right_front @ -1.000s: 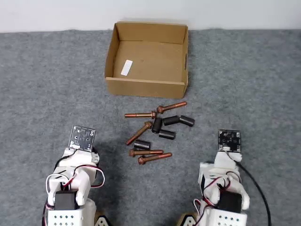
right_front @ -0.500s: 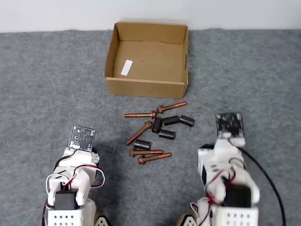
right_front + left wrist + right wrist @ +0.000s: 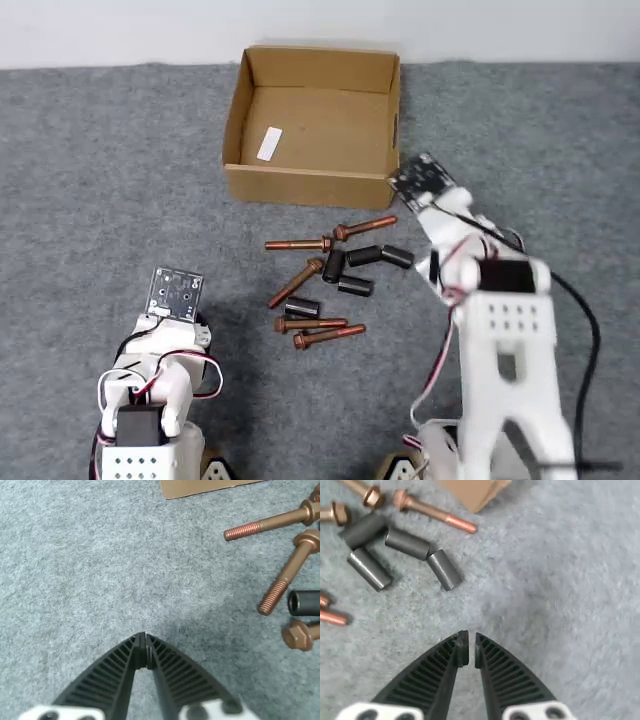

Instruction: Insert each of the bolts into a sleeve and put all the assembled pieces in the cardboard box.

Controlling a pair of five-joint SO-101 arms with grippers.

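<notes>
Right arm (image 3: 505, 330) has risen from its folded pose at the near edge and stretched far and a little left, so its wrist board now sits just beside the near right corner of the box (image 3: 310, 187). The left arm (image 3: 155, 400) has kept still, and the loose parts lie where they lay.

Grey carpet (image 3: 120, 200) covers the table. The box stands open at the far middle, its near wall facing the parts.

The left arm is folded at the near left. The left gripper (image 3: 145, 650) has its tips pressed together on nothing, over bare carpet to the left of the bolts. The right gripper (image 3: 469, 647) has its jaws drawn in to a thin slit, holding nothing. It is over bare carpet, near the rightmost sleeve.

Five bolts (image 3: 297, 243) lie loose on the carpet between the box and the arms, none in a sleeve. Two lie nearest the box with their heads close together. One lies slanted below them. Two more lie side by side nearest the arms.

Five sleeves (image 3: 364, 255) lie among them. Four are bunched in the right part of the cluster. One (image 3: 301, 307) is apart, just above the nearest pair of bolts.

A white label (image 3: 269, 143) lies on the box floor at its left.
</notes>
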